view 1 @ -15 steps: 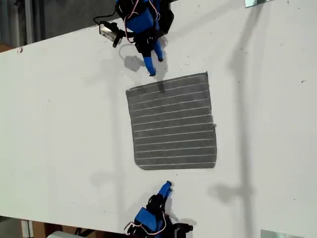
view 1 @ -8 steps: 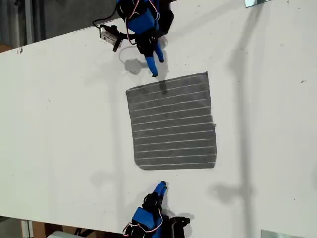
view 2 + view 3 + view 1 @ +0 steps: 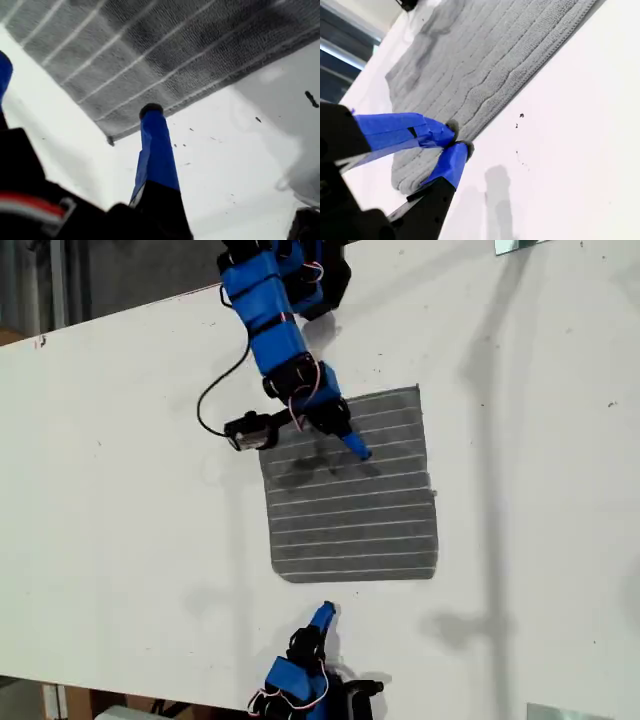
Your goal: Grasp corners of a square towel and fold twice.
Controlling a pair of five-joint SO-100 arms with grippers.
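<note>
Flat towel [image 3: 350, 510], stripes running crosswise just ahead of my first gripper [image 3: 322, 614], jaws spread; my second gripper [image 3: 455, 141], pressed together, at its edge.

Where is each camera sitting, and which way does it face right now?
Exterior view: overhead, facing down on the white table; both arms show.
First wrist view: on my first gripper, facing a corner of the towel; open blue fingers show.
Second wrist view: on my second gripper, looking along a towel edge; its shut tips show.
Shared: all three show the towel.
</note>
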